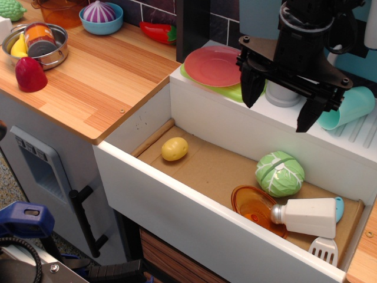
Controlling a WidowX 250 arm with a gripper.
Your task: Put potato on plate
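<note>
Stage: you are starting, nothing done | tool (283, 109) hanging wide, empty, far right | potato (174, 148) lying left in sink | plate (213, 65) waiting empty behind.

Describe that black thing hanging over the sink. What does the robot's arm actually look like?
The arm is matte black all over. It ends in a gripper built on a wide, flat black crossbar with small screw heads showing at its corners. Two dark, tapering jaws hang from the bar, one near each end, like blunt prongs. Above sits a chunky black housing with a ribbed collar. No coloured markings or labels are visible.
</note>
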